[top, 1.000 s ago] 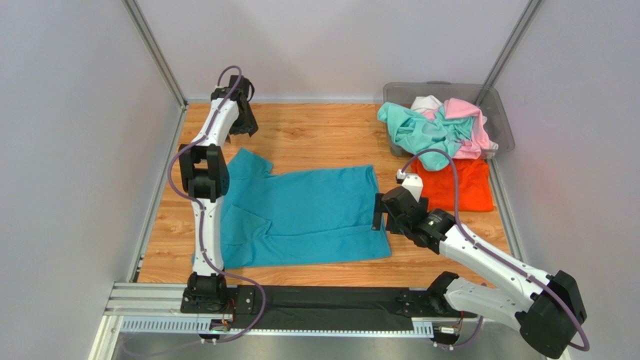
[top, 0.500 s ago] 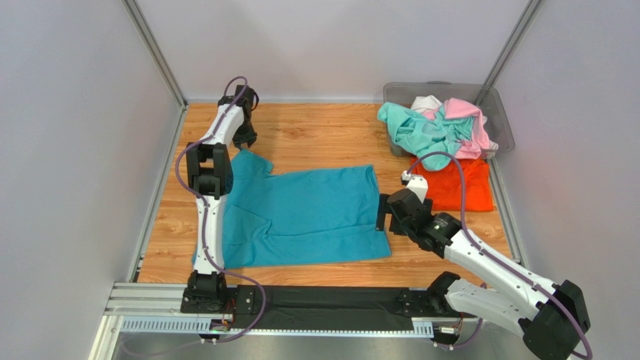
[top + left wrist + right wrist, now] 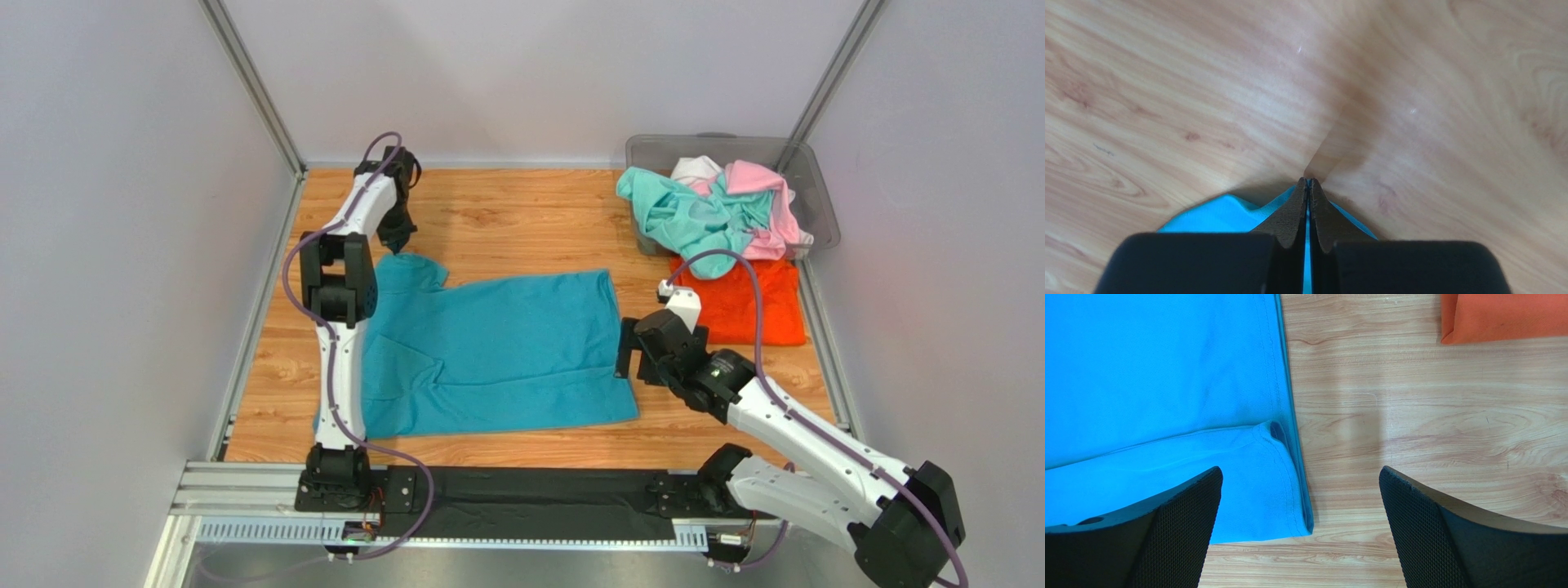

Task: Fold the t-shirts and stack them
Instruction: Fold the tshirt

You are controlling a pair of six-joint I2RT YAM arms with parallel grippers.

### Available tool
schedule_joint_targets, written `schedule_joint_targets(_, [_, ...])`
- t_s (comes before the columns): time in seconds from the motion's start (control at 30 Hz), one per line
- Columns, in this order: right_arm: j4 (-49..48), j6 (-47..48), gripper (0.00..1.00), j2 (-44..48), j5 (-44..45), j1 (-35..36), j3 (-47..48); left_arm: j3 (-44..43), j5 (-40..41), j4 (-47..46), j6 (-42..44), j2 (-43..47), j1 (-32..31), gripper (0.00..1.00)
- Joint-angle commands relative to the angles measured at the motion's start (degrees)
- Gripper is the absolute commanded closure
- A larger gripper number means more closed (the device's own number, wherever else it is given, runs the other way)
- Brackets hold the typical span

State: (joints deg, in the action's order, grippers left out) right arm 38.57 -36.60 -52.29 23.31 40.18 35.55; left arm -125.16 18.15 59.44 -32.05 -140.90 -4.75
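Folding under way: the teal-blue t-shirt [image 3: 491, 355] lies on the surface [image 3: 515, 233] with its near side folded in, left end effector [image 3: 1308, 184] clamped on its far sleeve tip, right end effector [image 3: 1300, 471] spread wide above the hem, gripping nothing. Only the orange t-shirt [image 3: 742, 306] looks fully folded, beside the bin [image 3: 819, 202] where a heap of t-shirts [image 3: 711, 208] waits

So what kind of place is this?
Probably a robot test cell, not a home: left arm and right arm bolted to a metal rail, a wood-grain table walled by plain grey panels, a teal-blue t-shirt partly folded.
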Motion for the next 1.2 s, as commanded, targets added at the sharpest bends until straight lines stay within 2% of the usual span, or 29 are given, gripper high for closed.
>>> schedule_joint_targets(0.0, [-1.0, -0.4, 0.0, 0.1, 1.0, -0.3, 3.4, 2.7, -2.9, 1.8, -0.6, 6.5, -0.1, 1.0])
schedule_joint_targets(0.17, [-2.5, -1.0, 0.0, -5.0, 0.5, -0.3, 10.1, 14.7, -4.8, -5.2, -2.7, 17.3, -1.0, 1.0])
schedule_joint_targets(0.27, [-4.3, -0.7, 0.0, -11.6, 1.9, -0.4, 16.0, 23.4, -6.4, -8.7, -5.1, 24.9, -1.2, 1.0])
schedule_joint_targets(0.5, [-5.3, 0.2, 0.02, -35.0, 2.5, -4.8, 34.0, 45.7, -7.8, -18.1, -6.5, 44.3, -2.4, 1.0])
schedule_joint_targets(0.53, [-5.1, 0.2, 0.04, -37.4, 1.9, -5.7, 36.1, 50.6, -8.7, -19.3, -6.5, 46.0, -2.5, 1.0])
schedule_joint_targets(0.7, [-4.3, 2.2, 0.16, -53.5, -1.1, -10.8, 49.4, 62.6, -10.4, -24.1, -6.0, 55.0, -2.6, 1.0])
schedule_joint_targets(0.9, [1.6, 4.8, 0.24, -69.6, 1.3, -13.6, 65.1, 69.1, -12.6, -25.8, -5.8, 62.1, -2.6, 1.0])
schedule_joint_targets(1.03, [2.0, 5.0, 0.29, -76.4, 2.2, -15.4, 69.8, 71.2, -11.4, -28.4, -5.7, 64.1, -2.6, 1.0])
schedule_joint_targets(1.17, [2.7, 4.3, 0.34, -78.9, 1.0, -16.1, 71.2, 70.9, -12.5, -28.1, -5.6, 63.8, -2.6, 1.0])
